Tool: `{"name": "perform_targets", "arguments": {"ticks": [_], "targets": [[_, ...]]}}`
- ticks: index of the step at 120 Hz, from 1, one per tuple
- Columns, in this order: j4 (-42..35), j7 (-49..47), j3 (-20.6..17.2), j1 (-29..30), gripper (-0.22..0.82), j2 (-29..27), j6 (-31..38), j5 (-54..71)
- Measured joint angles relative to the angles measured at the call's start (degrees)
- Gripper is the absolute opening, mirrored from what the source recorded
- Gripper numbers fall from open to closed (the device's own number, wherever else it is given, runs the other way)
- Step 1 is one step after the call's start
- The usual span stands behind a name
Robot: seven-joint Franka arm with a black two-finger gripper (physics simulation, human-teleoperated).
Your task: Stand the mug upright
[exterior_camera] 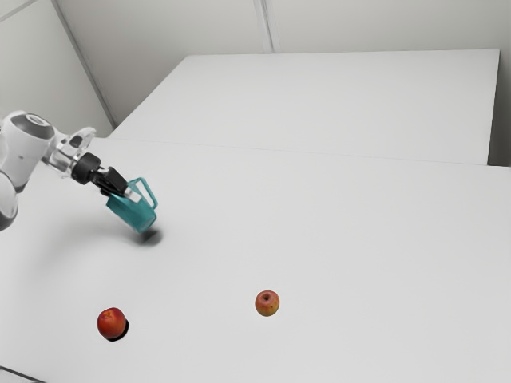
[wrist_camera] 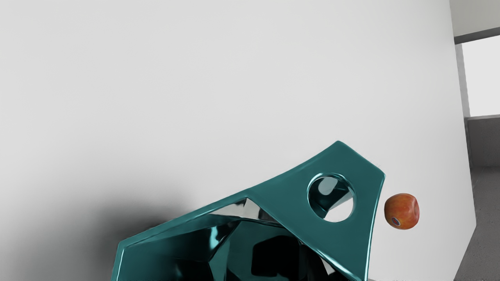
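**Teal mug tilted, clamped in the jaws**

In the exterior view, with 12 o'clock at its top, the arm (exterior_camera: 30, 142) came in from about 10 o'clock of the teal mug (exterior_camera: 130, 212). The black gripper (exterior_camera: 128, 193) reached the mug near its mouth, its jaws clamped on it there. The mug was well off upright: its base pointed toward 5 o'clock and its handle (exterior_camera: 152, 194) stood out toward 1 to 2 o'clock. A dark shadow (exterior_camera: 151, 238) lay on the white counter (exterior_camera: 319, 223) at the base, also toward 5 o'clock; whether the base touched the counter could not be told. A red-and-yellow apple (exterior_camera: 267, 303) rested well apart from the mug, at its 4 o'clock. A round, red-orange fruit (exterior_camera: 111, 322) sat just past its 6 o'clock, with a small shadow beside it.

In the wrist view, the mug was close to the camera, partly cut off, with its glossy hollow inside visible. A flat teal section beside the mouth had a round hole (wrist_camera: 331, 198) through it. Past that section, apart from the mug, lay a reddish fruit with a small sticker (wrist_camera: 395, 221); which of the two it was could not be told. The counter spread around them, a soft shadow falling beside the mug.
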Motion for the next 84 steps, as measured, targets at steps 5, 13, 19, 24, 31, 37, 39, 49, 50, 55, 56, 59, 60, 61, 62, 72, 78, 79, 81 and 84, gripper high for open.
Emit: {"name": "perform_targets", "arguments": {"ticks": [5, 13, 19, 24, 31, 37, 39, 49, 50, 55, 56, 59, 60, 61, 62, 72, 78, 79, 81, 84], "targets": [[-3.06, -0.24, 0.0, -1.69, -0.17, -2.48, 2.13, 1.25], [-7.45, -0.74, 0.1, -4.56, -0.18, -6.38, 6.17, 4.31], [-10.45, -1.23, 0.21, -6.6, -0.18, -9.01, 9.53, 7.19], [-11.87, -1.7, 0.3, -8.07, -0.18, -10.45, 12.16, 9.85], [-13.11, -2.48, 0.5, -9.99, -0.18, -11.94, 15.54, 13.82], [-13.82, -3.18, 0.89, -11.29, -0.18, -12.7, 18.03, 16.8], [-14.02, -3.43, 1.14, -11.85, -0.18, -12.85, 18.78, 17.7], [-15.46, -4.78, 1.86, -14.06, -0.18, -13.88, 22.13, 21.19], [-15.72, -4.93, 1.88, -14.23, -0.18, -14.03, 22.47, 21.49], [-17.26, -5.71, 1.97, -14.85, -0.18, -14.91, 24.24, 22.75], [-17.54, -5.87, 1.98, -14.95, -0.18, -15.07, 24.59, 22.97], [-18.57, -6.4, 2.01, -15.27, -0.18, -15.58, 25.7, 23.63], [-18.89, -6.58, 2.01, -15.37, -0.18, -15.75, 26.06, 23.85], [-19.26, -6.77, 2.02, -15.46, -0.18, -15.97, 26.43, 24.07], [-19.64, -6.97, 2.02, -15.55, -0.18, -16.17, 26.79, 24.28], [-22.95, -9.02, 2.23, -17.06, -0.18, -18.36, 30.36, 26.18], [-24.31, -10.38, 2.54, -18.18, -0.18, -19.36, 32.39, 27.64], [-24.54, -10.6, 2.63, -18.4, -0.18, -19.52, 32.75, 27.84], [-25.1, -11.04, 2.79, -18.82, -0.18, -19.84, 33.49, 28.2], [-25.98, -11.68, 2.99, -19.37, -0.18, -20.29, 34.65, 28.65]]}}
